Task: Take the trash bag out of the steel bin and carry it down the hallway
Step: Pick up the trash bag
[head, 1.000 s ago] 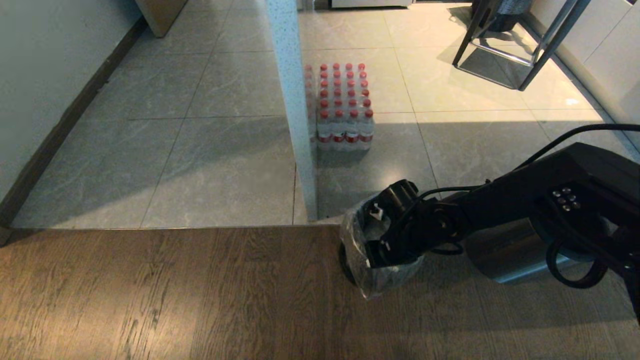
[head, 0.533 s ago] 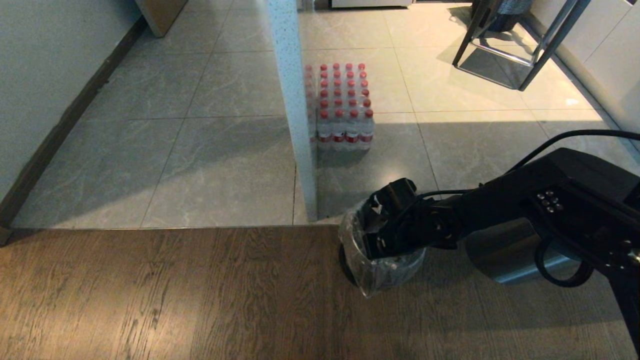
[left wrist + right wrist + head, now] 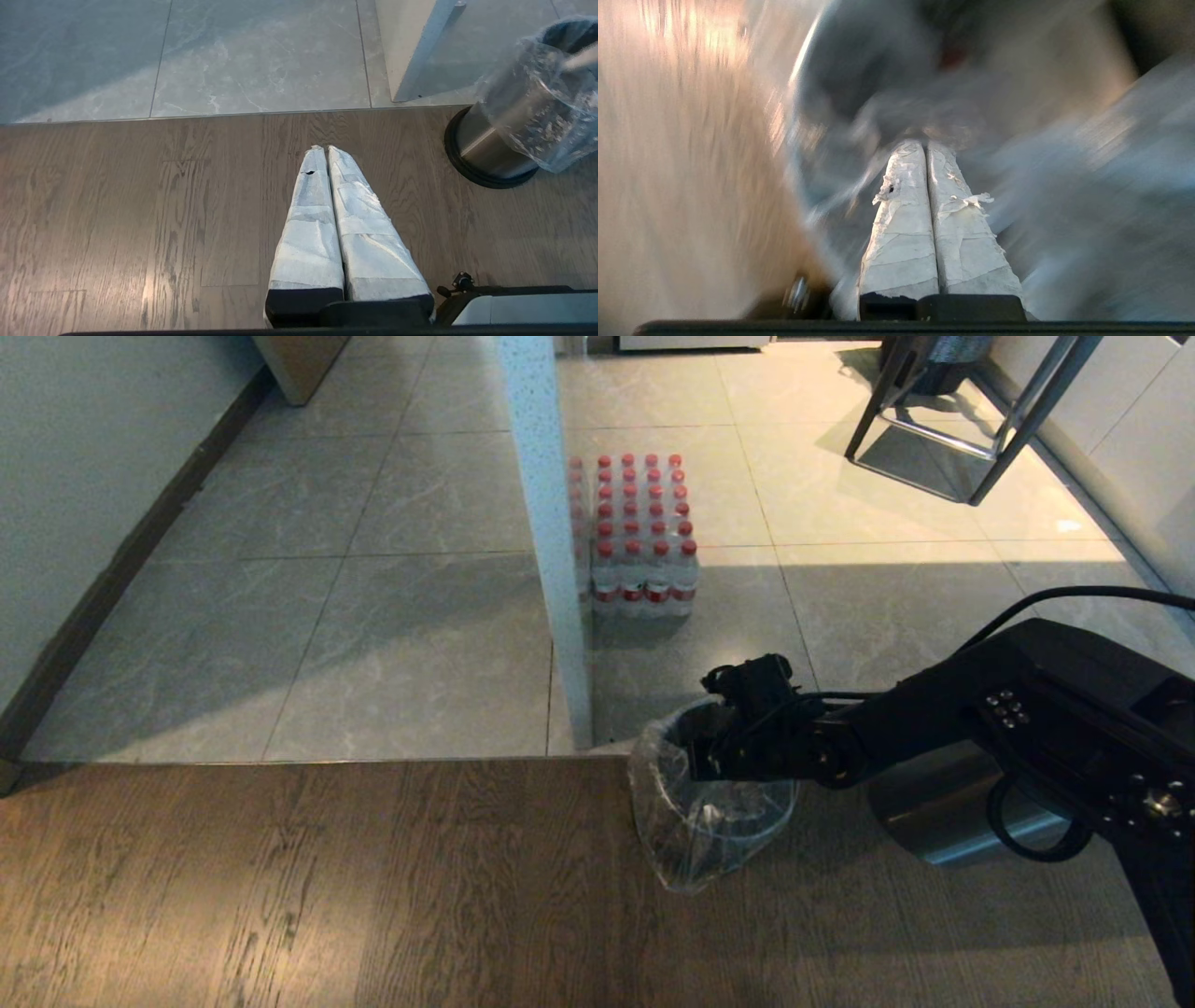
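my right tool (image 3: 702, 754) sits at the bin's (image 3: 747, 803) mouth, on the side toward the pillar (image 3: 551, 551), with its taped fingers (image 3: 901, 224) pressed flat together. the wrist view is too smeared to show whether any film is pinched between them, so i can't say it has the bag (image 3: 677, 821); i only see the tips shut among the plastic at the rim. my left tool (image 3: 325, 154) hangs parked low over the wood floor (image 3: 140, 210), away from the bin on the side opposite my right arm, fingers closed on nothing.

the bag lines the bin, its top folded out over the rim and draped down the outside wall. the bin stands on the wood floor, just beside the foot of the pillar where the tiles (image 3: 373, 644) begin.

i judge the bag very light and limp: thin film that will crumple, slide between smooth pads and tear if snagged on the rim. the best hold looks like the gathered collar at the rim, bunched into several layers, then drawn straight up so the bin stays down.

it looks clear and crinkly, catching pale highlights, with the steel wall and black base ring showing through.
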Controlling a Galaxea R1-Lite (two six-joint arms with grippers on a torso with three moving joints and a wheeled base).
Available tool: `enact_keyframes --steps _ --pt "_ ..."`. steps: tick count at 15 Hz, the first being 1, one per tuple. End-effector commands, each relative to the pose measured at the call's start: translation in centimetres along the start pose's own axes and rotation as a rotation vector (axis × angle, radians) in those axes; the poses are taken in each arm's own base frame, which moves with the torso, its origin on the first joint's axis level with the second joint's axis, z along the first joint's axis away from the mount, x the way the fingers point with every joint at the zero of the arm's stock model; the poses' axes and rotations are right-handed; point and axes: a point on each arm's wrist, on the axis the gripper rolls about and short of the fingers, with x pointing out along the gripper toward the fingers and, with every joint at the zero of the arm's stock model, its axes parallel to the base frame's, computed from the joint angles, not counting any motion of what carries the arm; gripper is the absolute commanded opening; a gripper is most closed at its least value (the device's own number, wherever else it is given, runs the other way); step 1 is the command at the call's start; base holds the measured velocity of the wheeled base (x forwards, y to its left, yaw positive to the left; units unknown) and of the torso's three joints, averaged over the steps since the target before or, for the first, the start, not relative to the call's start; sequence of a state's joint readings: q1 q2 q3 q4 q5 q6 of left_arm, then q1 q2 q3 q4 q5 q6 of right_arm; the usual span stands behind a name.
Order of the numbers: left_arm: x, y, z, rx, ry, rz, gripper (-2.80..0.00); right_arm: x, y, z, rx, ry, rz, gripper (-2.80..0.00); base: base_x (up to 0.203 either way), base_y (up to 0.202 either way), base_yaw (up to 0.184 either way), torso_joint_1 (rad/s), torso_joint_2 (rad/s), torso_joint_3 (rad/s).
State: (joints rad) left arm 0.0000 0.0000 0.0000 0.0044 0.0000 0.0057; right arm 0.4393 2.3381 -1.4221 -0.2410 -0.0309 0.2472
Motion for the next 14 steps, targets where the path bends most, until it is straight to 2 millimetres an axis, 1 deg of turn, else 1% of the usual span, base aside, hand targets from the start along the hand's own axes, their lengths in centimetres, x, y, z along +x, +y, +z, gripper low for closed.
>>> enact_keyframes --steps 1,4,5,7,10,11,12,14 --pt "0.0 0.0 0.0 0.0 0.0 0.0 -2.8 0.3 -1.1 0.4 0.008 -0.04 -0.025 -2.8 0.0 0.0 0.0 0.0 0.0 0.0" --pt "0.0 0.0 0.0 0.0 0.0 0.0 -2.8 0.3 -2.1 1.3 -0.006 -0.118 -0.073 -2.8 0.0 0.0 0.0 0.0 0.0 0.0" --pt "0.0 0.0 0.0 0.0 0.0 0.0 -2.8 0.3 -2.3 1.4 -0.007 -0.123 -0.077 -2.8 0.0 0.0 0.0 0.0 0.0 0.0" --pt "0.0 0.0 0.0 0.0 0.0 0.0 -2.8 -0.6 -2.2 1.6 0.01 -0.099 -0.06 -2.8 0.0 0.0 0.0 0.0 0.0 0.0" --pt "0.0 0.0 0.0 0.0 0.0 0.0 -2.8 -3.3 -1.5 2.8 0.102 -0.077 0.055 -2.8 0.0 0.0 0.0 0.0 0.0 0.0" --pt "0.0 0.0 0.0 0.0 0.0 0.0 -2.8 -3.9 -1.4 2.6 0.115 -0.034 0.056 -2.8 0.0 0.0 0.0 0.0 0.0 0.0" --pt "0.0 0.0 0.0 0.0 0.0 0.0 -2.8 -4.1 -1.1 2.3 0.117 0.008 0.058 -2.8 0.0 0.0 0.0 0.0 0.0 0.0" --pt "0.0 0.0 0.0 0.0 0.0 0.0 -2.8 -4.1 -0.3 1.9 0.175 0.047 0.093 -2.8 0.0 0.0 0.0 0.0 0.0 0.0"
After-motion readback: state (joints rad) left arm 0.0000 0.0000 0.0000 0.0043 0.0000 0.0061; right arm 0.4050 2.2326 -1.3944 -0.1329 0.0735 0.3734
